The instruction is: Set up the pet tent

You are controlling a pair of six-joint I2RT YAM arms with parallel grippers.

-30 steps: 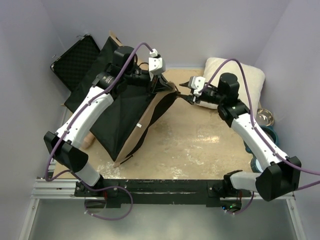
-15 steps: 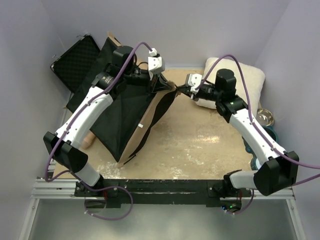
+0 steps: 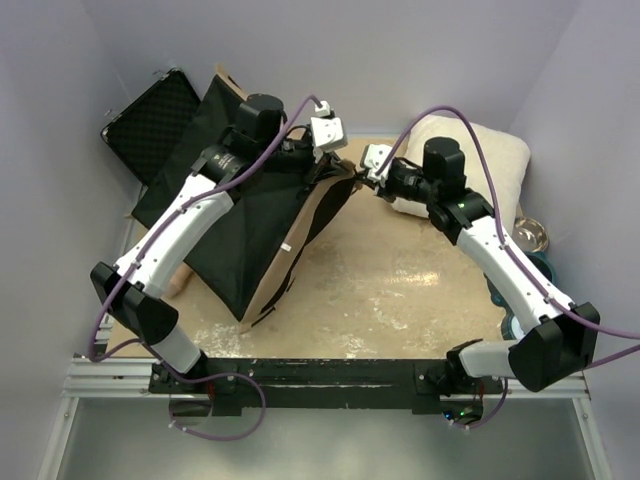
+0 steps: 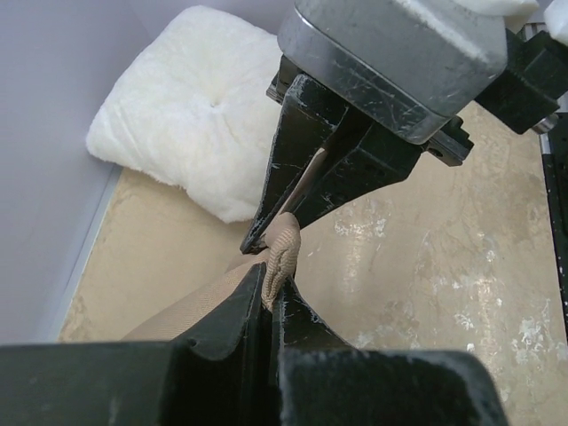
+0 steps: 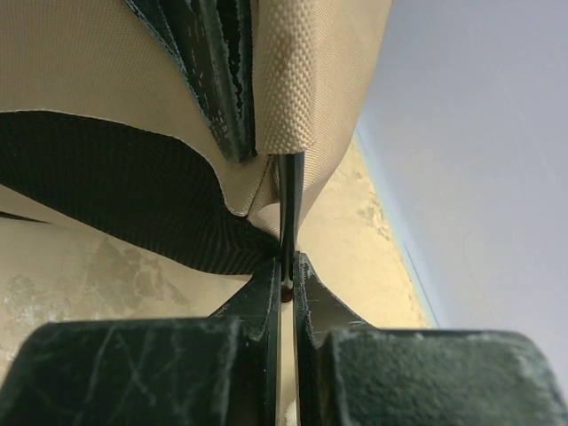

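Observation:
The pet tent [image 3: 255,225] lies collapsed at the left of the floor, black underside up with tan edges. Its right corner is lifted at the middle back, and both grippers meet there. My left gripper [image 3: 336,168] [image 4: 271,297] is shut on a tan webbing tab [image 4: 281,257] at that corner. Facing it from the right, my right gripper [image 3: 360,178] [image 5: 286,266] is shut on a thin black pole end [image 5: 289,209] that runs up under the tan webbing [image 5: 284,80]. The doorway and pompom are out of view.
A white fluffy cushion [image 3: 485,160] [image 4: 191,98] lies at the back right, behind the right arm. An open black foam-lined case [image 3: 150,120] leans in the back left corner. Bowls [image 3: 530,235] stand by the right wall. Bare beige floor [image 3: 400,290] spreads in front.
My right gripper has shut on the pole end at the lifted tent corner. The left arm has carried the corner slightly to the right, still shut on it.

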